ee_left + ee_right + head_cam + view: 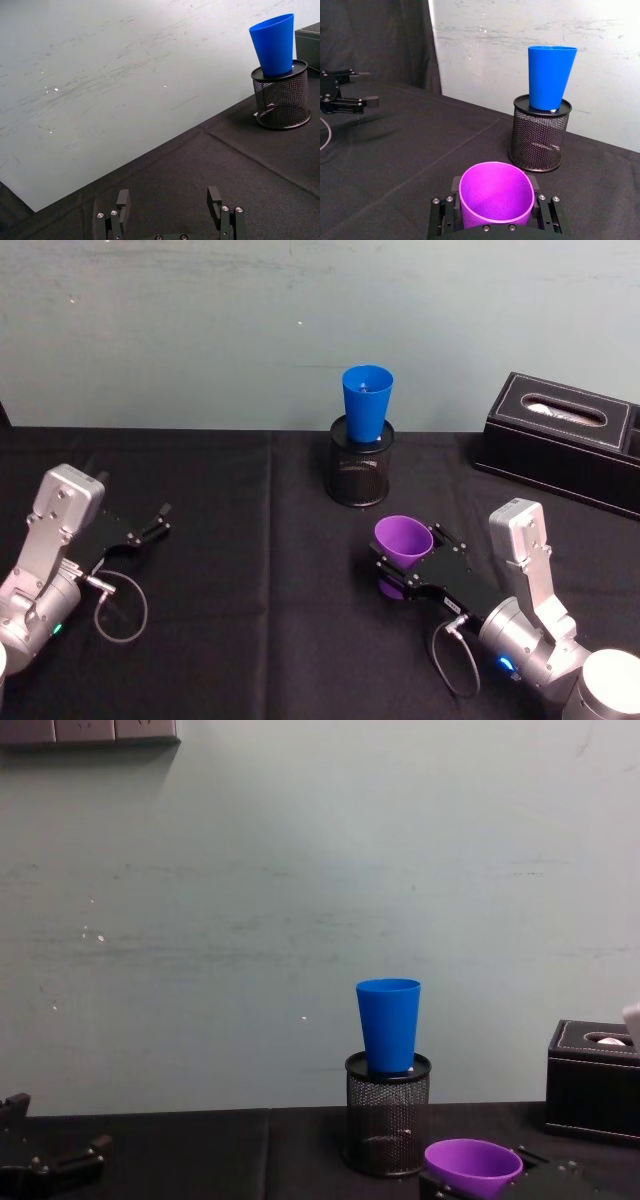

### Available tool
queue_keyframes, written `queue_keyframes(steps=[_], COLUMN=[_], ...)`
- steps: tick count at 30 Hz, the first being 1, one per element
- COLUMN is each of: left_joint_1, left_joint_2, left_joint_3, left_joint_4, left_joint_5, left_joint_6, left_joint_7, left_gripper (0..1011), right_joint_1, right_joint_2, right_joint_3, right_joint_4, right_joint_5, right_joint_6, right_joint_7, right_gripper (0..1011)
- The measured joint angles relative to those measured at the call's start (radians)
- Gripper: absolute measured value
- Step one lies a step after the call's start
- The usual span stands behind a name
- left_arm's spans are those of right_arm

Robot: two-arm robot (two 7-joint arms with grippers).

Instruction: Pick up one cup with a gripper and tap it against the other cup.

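A purple cup [403,540] [495,197] [472,1166] sits between the jaws of my right gripper [412,546] [495,201], which is shut on its wall just below the rim. It is low over the black cloth, mouth up and slightly tilted. The blue cup [367,405] [274,45] [550,77] [389,1025] stands upright on top of a black mesh pen holder [360,472] [537,132] [387,1125], farther back and apart from the purple cup. My left gripper [160,521] [169,200] [367,87] rests open at the far left, holding nothing.
A black tissue box [565,440] [595,1090] stands at the back right. The table [250,590] is covered with black cloth, and a pale wall rises behind it. Open cloth lies between the two arms.
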Motion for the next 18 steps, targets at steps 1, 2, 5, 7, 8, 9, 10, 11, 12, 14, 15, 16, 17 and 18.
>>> queue_keyframes(steps=[1,2,5,7,8,9,10,11,12,14,15,16,17,18], left_joint_1=[0.0,0.0,0.0,0.0,0.0,0.0,0.0,0.0,0.0,0.0,0.0,0.0,0.0,0.0], left_joint_2=[0.0,0.0,0.0,0.0,0.0,0.0,0.0,0.0,0.0,0.0,0.0,0.0,0.0,0.0], left_joint_3=[0.0,0.0,0.0,0.0,0.0,0.0,0.0,0.0,0.0,0.0,0.0,0.0,0.0,0.0], left_joint_4=[0.0,0.0,0.0,0.0,0.0,0.0,0.0,0.0,0.0,0.0,0.0,0.0,0.0,0.0], left_joint_5=[0.0,0.0,0.0,0.0,0.0,0.0,0.0,0.0,0.0,0.0,0.0,0.0,0.0,0.0], left_joint_6=[0.0,0.0,0.0,0.0,0.0,0.0,0.0,0.0,0.0,0.0,0.0,0.0,0.0,0.0], left_joint_7=[0.0,0.0,0.0,0.0,0.0,0.0,0.0,0.0,0.0,0.0,0.0,0.0,0.0,0.0], left_gripper=[1011,1011,1011,1011,1011,1011,1011,1011,1011,1011,1011,1011,1011,1011], right_joint_1=[0.0,0.0,0.002,0.002,0.002,0.002,0.002,0.002,0.002,0.002,0.002,0.002,0.002,0.002], right_joint_2=[0.0,0.0,0.0,0.001,0.001,0.001,0.001,0.001,0.001,0.001,0.001,0.001,0.001,0.001], right_joint_3=[0.0,0.0,-0.001,-0.001,-0.001,-0.001,-0.001,-0.001,-0.001,-0.001,-0.001,-0.001,-0.001,-0.001], right_joint_4=[0.0,0.0,0.003,0.003,0.003,0.004,0.004,0.003,0.003,0.004,0.004,0.003,0.003,0.003], right_joint_5=[0.0,0.0,0.001,0.002,0.002,0.002,0.002,0.002,0.002,0.002,0.002,0.002,0.002,0.002], right_joint_6=[0.001,0.001,-0.001,-0.001,-0.001,-0.001,-0.001,-0.001,-0.001,-0.001,-0.001,-0.001,-0.001,-0.001], right_joint_7=[0.0,0.0,0.009,0.009,0.009,0.009,0.009,0.009,0.009,0.009,0.009,0.009,0.009,0.009], right_gripper=[757,758,758,757,758,757,757,758,758,758,757,757,757,758])
